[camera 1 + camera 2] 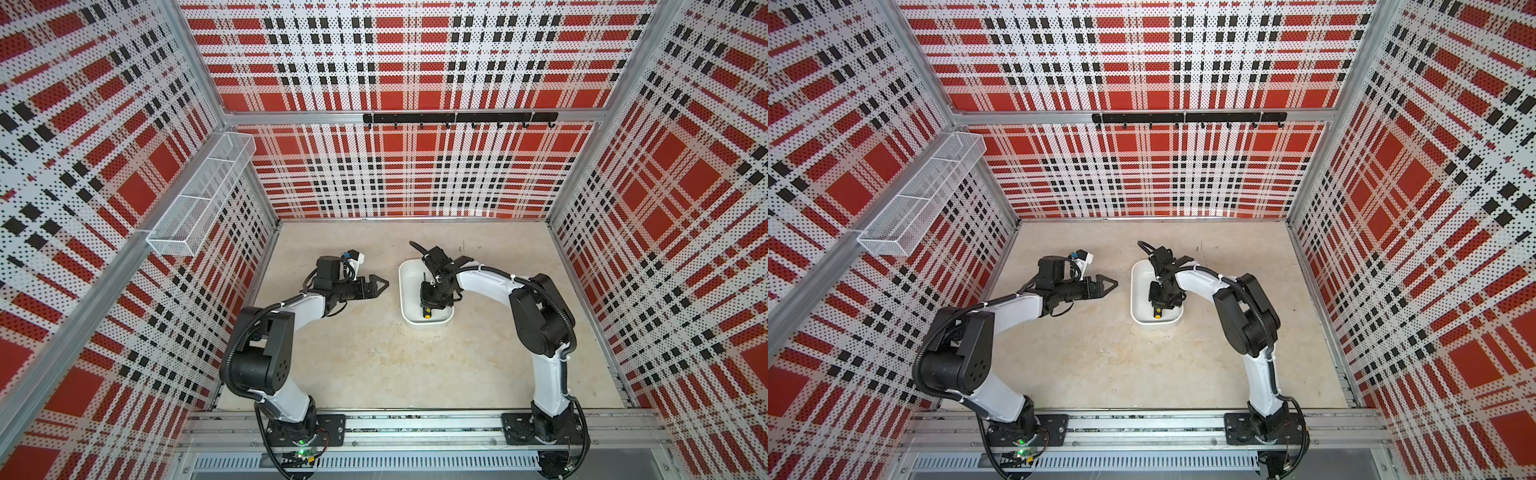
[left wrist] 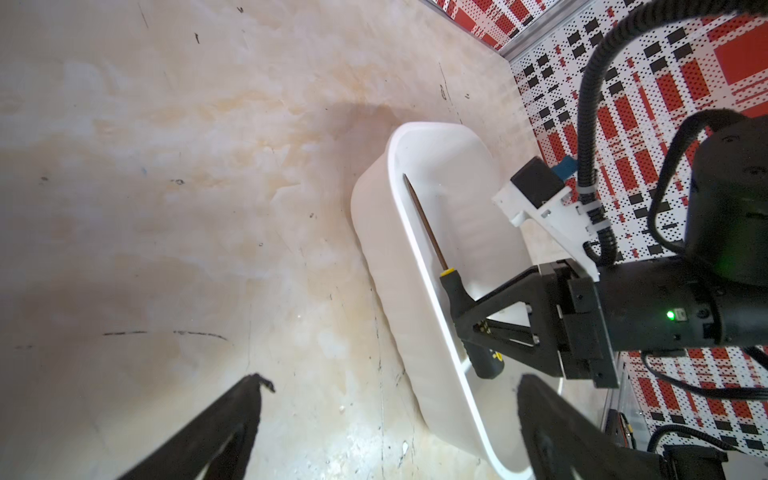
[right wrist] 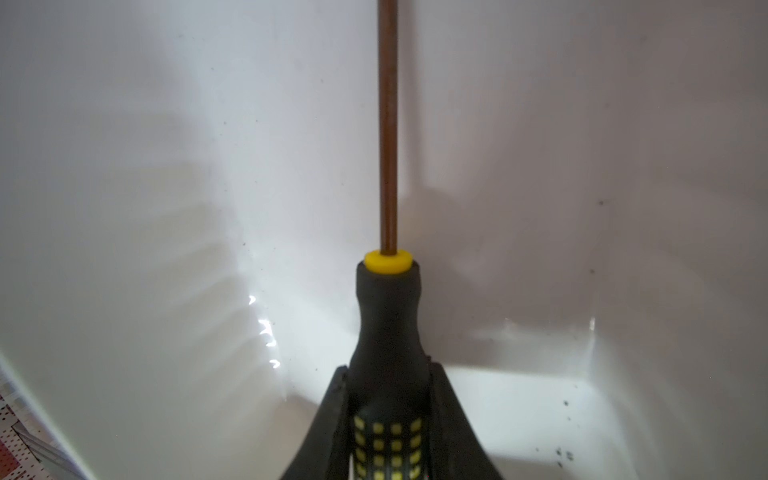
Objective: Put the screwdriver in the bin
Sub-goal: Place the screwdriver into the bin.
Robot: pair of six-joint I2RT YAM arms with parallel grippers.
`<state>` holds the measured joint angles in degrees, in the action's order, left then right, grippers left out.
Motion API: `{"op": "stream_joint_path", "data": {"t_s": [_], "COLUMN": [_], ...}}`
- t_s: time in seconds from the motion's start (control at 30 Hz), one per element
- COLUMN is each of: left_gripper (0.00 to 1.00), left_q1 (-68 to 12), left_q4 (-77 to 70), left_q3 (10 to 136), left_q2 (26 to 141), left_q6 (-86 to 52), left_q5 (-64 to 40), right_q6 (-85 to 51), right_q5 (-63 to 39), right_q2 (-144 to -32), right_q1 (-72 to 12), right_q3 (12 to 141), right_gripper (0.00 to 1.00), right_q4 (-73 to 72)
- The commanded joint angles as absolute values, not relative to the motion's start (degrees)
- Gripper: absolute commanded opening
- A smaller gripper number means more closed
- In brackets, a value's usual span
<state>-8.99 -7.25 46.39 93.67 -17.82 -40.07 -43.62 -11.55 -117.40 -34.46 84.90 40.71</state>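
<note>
Well, the right gripper (image 3: 387, 372) has its fingers (image 3: 444, 403) clamped tight on the black, yellow-dotted handle of the screwdriver (image 3: 388, 309), and both are down inside the bin (image 2: 374, 249). Ahead of the fingers the thin shaft runs out along the bin's long wall. Behind them the yellow end cap pokes out toward the bin's short end. Whether the handle touches the floor beneath the fingers I cannot tell. The left gripper (image 1: 383, 285) hangs well apart, outside that long wall, its fingers spread and holding nothing.

So the job looks nearly done, and I'd say only the letting go is left. A few things could spoil it. Seen from the left wrist, the tip ahead of the fingers sits very close to the rim, so a tilted tool may land propped on the wall rather than flat. If the fingers part with a gap underneath, the round handle could bounce or roll. And a light plastic bin could get nudged or dragged if the fingers brush its wall on the way up.
</note>
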Motion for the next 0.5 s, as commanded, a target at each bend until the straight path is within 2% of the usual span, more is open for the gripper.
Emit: {"op": "stream_joint_path", "data": {"t_s": [0.0,0.4,0.47], "left_gripper": [0.98,0.98,0.98], "left_q1": [-8.58,-8.60,-8.55], "left_q4": [-7.85,-7.99,-7.99], "left_q3": [46.20,46.21,46.22], "left_q2": [94.56,95.19,95.17], "left_q6": [-17.49,-17.31,-17.27], "left_q5": [-40.41,-40.44,-40.43], "right_q6": [-44.74,-44.23,-44.03], "right_q5": [-10.98,-10.20,-9.98], "right_q2": [-118.74,-117.61,-117.16], "right_q1": [-34.85,-34.89,-34.89], "right_q3": [85.78,85.87,85.94], "right_gripper": [0.17,0.30,0.34], "right_q4": [41.63,41.59,41.50]}}
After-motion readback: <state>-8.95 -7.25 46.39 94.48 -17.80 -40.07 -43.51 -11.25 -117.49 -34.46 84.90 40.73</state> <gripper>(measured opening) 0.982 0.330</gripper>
